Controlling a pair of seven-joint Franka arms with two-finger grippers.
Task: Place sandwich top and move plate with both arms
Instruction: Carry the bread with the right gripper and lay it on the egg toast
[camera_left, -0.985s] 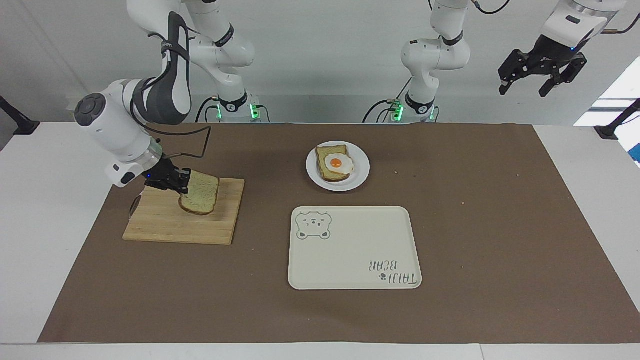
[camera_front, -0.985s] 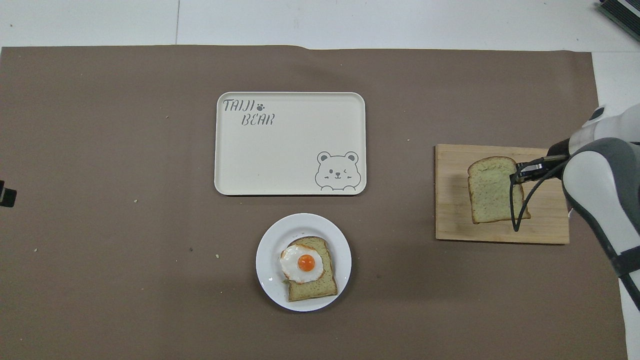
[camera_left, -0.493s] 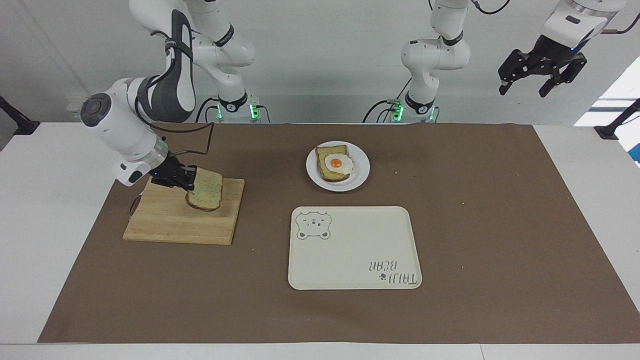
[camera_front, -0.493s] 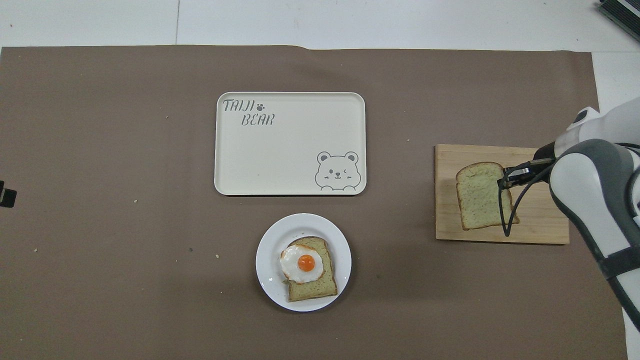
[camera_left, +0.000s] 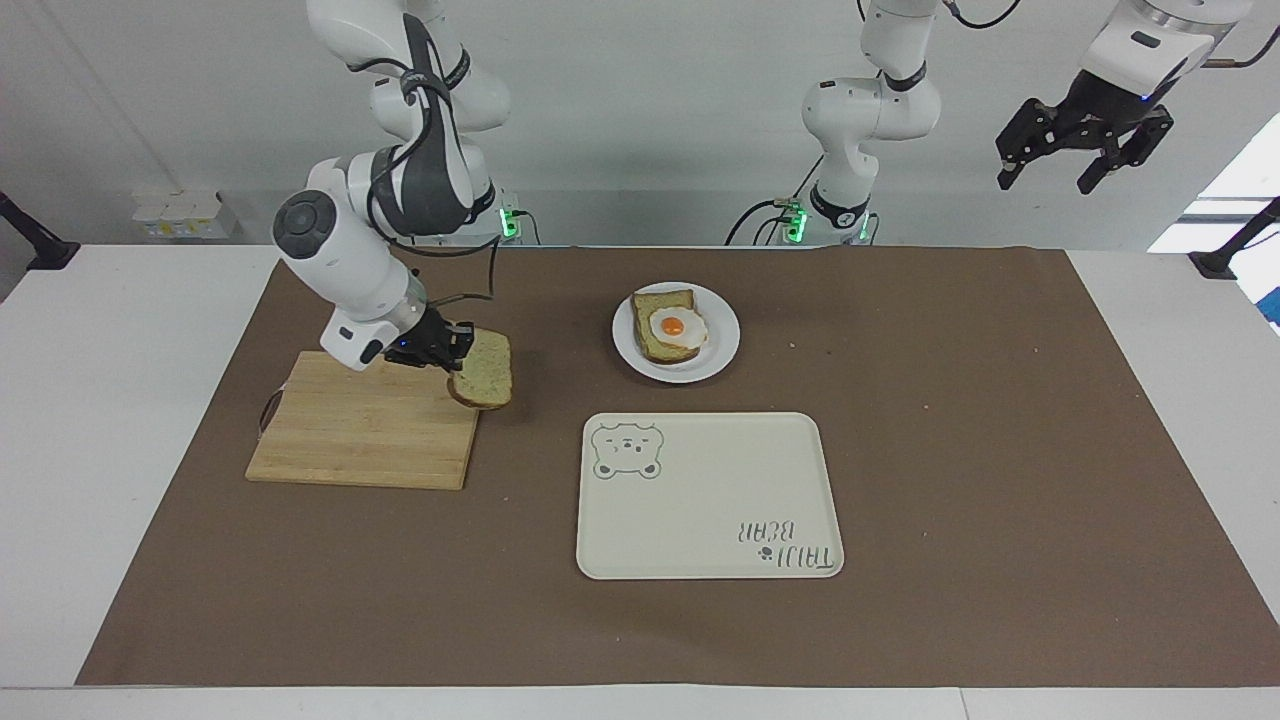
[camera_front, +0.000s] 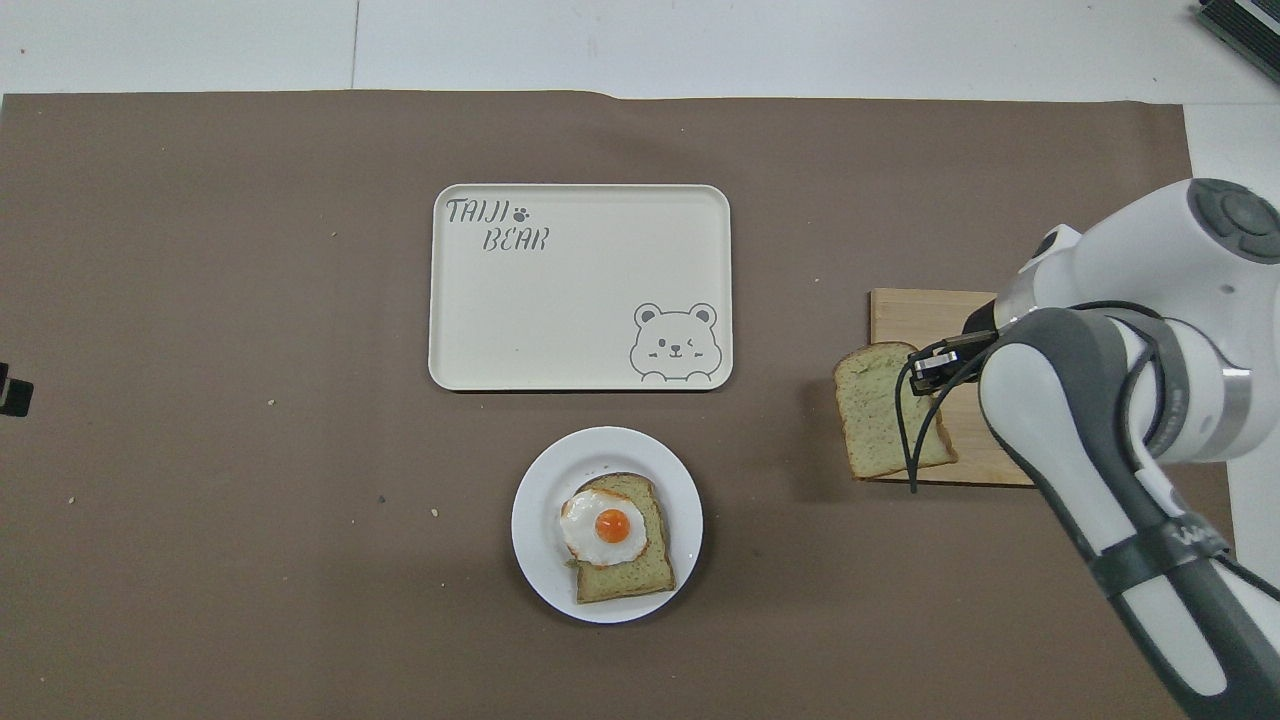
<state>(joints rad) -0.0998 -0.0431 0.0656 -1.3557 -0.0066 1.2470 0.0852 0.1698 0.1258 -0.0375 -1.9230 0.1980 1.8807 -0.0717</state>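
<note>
The sandwich top (camera_left: 483, 369) (camera_front: 886, 410), a pale speckled slice with a brown crust, hangs tilted in the air over the wooden board's edge that faces the plate. My right gripper (camera_left: 450, 352) (camera_front: 925, 367) is shut on one side of it. The small white plate (camera_left: 724, 345) (camera_front: 540, 500) sits on the brown mat close to the robots, holding a bread slice topped with a fried egg (camera_left: 673, 326) (camera_front: 605, 526). My left gripper (camera_left: 1085, 150) waits open, raised high off the table at the left arm's end.
A wooden cutting board (camera_left: 350, 430) (camera_front: 900, 310) lies toward the right arm's end of the table. A cream rectangular tray (camera_left: 700, 520) (camera_front: 560, 320) with a bear drawing lies farther from the robots than the plate. A brown mat (camera_left: 1000, 450) covers the table.
My right gripper has lifted the sandwich top off the board and carried it toward the plate, to the board's edge. The left arm has not moved.
</note>
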